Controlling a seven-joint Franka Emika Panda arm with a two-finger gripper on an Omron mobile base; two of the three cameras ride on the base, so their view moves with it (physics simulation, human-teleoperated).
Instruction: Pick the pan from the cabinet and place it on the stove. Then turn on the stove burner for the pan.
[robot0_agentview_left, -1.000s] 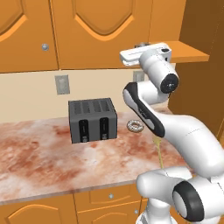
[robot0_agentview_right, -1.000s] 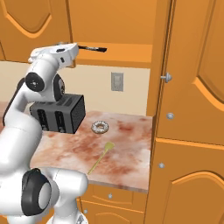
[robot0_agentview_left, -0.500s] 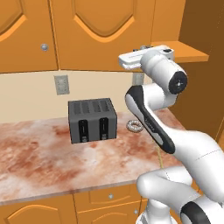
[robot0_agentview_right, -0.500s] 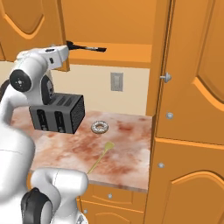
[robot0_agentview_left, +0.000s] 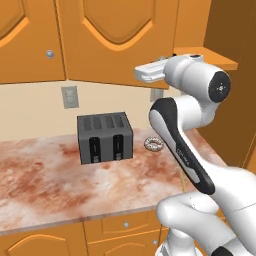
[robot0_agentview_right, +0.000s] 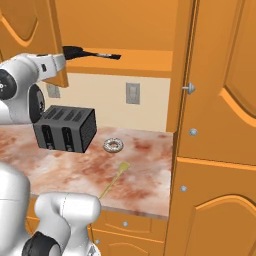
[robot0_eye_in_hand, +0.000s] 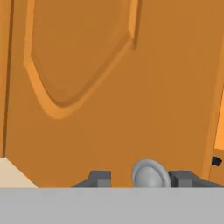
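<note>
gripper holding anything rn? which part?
Nothing is clamped. The gripper sits at the cabinet door with its fingers either side of the round silver knob, a gap showing on the left, so it reads as open around the knob.

Light is even and bright, with no single visible source — flat, rendered shading throughout. No clear shadow sits under the toaster (robot0_agentview_left: 105, 137) or beneath the cabinet (robot0_agentview_left: 115, 40). The robot's white arm shows mild glossy highlights. Edges stay sharp in the base views; the hand view looks softer — slightly blurred close up.
</note>
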